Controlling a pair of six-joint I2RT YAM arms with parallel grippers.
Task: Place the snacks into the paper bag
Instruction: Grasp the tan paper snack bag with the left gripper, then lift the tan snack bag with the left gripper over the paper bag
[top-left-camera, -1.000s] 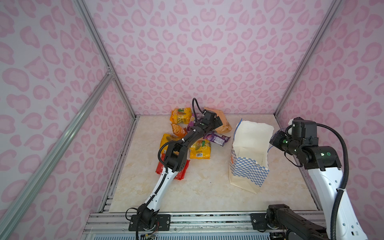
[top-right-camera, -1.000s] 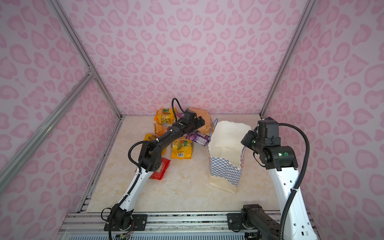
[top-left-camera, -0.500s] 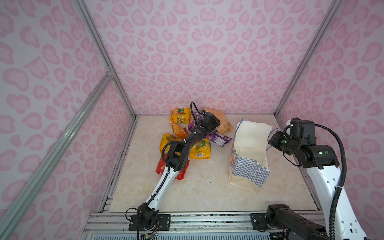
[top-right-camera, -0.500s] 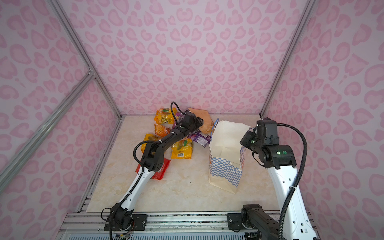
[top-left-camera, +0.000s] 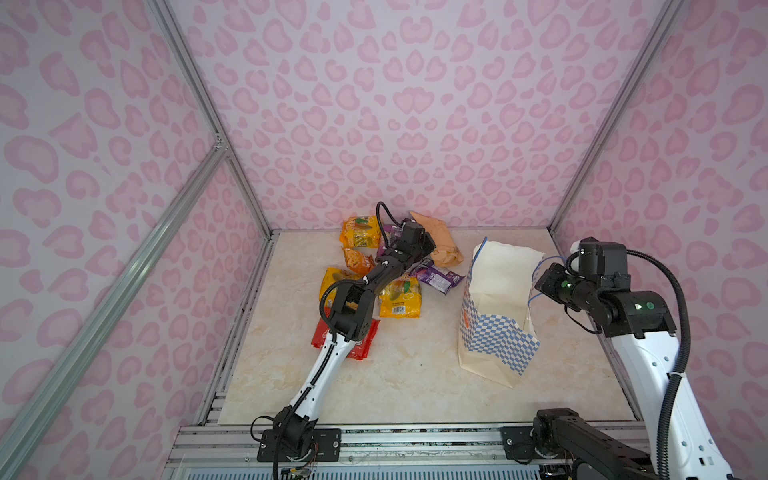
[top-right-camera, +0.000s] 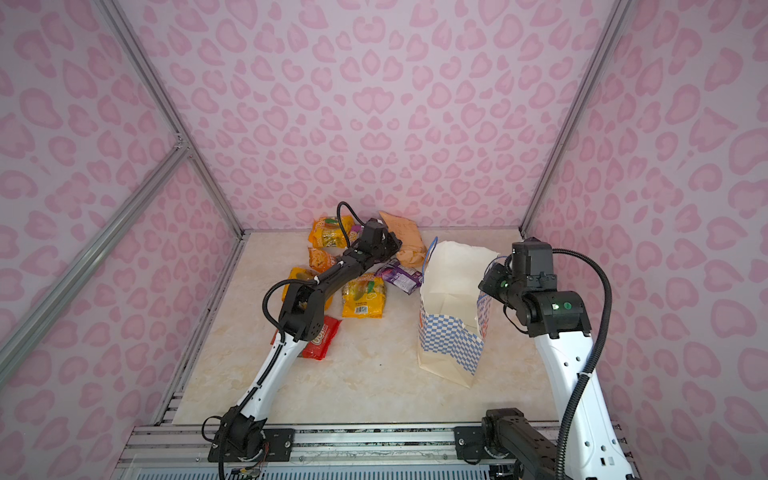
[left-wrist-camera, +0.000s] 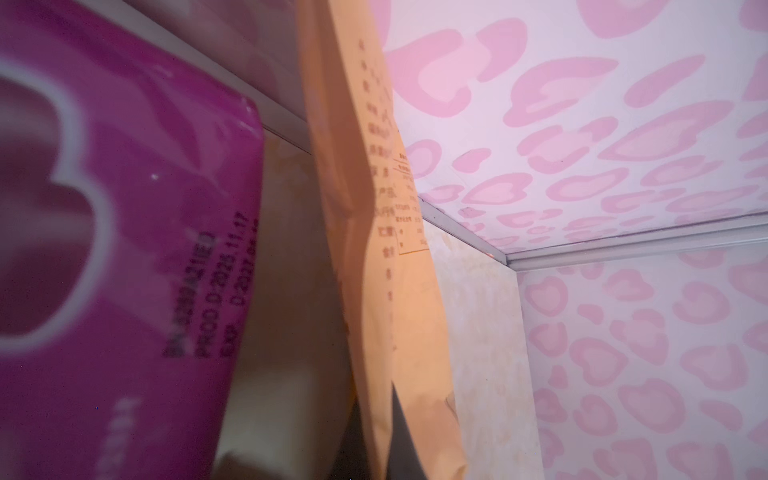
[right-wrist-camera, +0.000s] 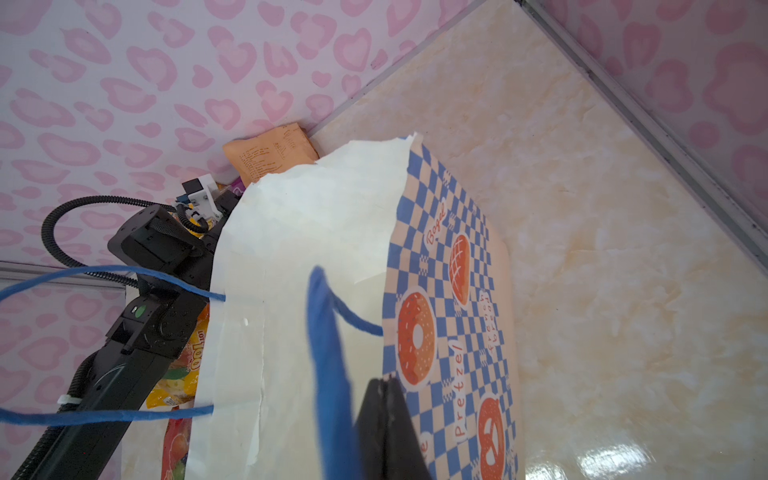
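Observation:
The paper bag (top-left-camera: 494, 340) (top-right-camera: 449, 345) stands open at centre right, white inside and blue-checkered outside. My right gripper (top-left-camera: 540, 282) (right-wrist-camera: 384, 386) is shut on the top rim of the bag's right wall, beside a blue cord handle (right-wrist-camera: 328, 353). The snacks lie in a cluster at the back left. My left gripper (top-left-camera: 428, 245) (left-wrist-camera: 380, 440) is shut on the edge of the tan-orange pouch (top-left-camera: 442, 245) (left-wrist-camera: 374, 249), which leans against the back wall. A purple packet (top-left-camera: 438, 277) lies between the pouch and the bag. Another purple packet (left-wrist-camera: 104, 249) sits close beside the left gripper.
Yellow-orange packets (top-left-camera: 399, 297) (top-left-camera: 359, 232) (top-left-camera: 353, 259) surround the left arm, and a red packet (top-left-camera: 361, 340) lies partly under its elbow. Pink patterned walls with metal rails close in the back and both sides. Bare marble floor (top-left-camera: 395, 374) lies in front of the bag.
My left gripper has gone from open to shut on the tan-orange pouch's edge. The right gripper still holds the bag's rim, with hardly any movement.

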